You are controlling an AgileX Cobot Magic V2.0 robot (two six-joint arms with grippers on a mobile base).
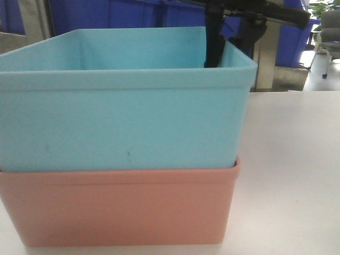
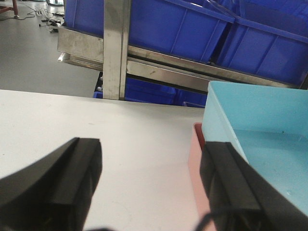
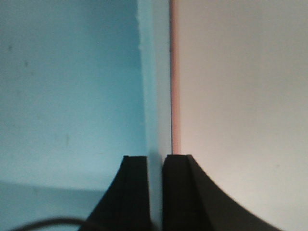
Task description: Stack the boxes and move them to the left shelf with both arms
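The blue bin (image 1: pixel 122 117) and pink bin (image 1: pixel 117 207) are smooth matt plastic, the rack post (image 2: pixel 116 48) dull scuffed metal.

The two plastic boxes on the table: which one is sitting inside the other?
The light blue box sits inside; the salmon pink box is below it, its rim wrapping the blue one's base, resting directly on the white table.

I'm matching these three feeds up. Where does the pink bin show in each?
Front view: pink bin fills the bottom, under the blue bin.
Left wrist: thin pink sliver, lower right of centre.
Right wrist: narrow vertical pink strip, just right of centre.
Shared landmark: the blue bin nested inside it, seen in all three.
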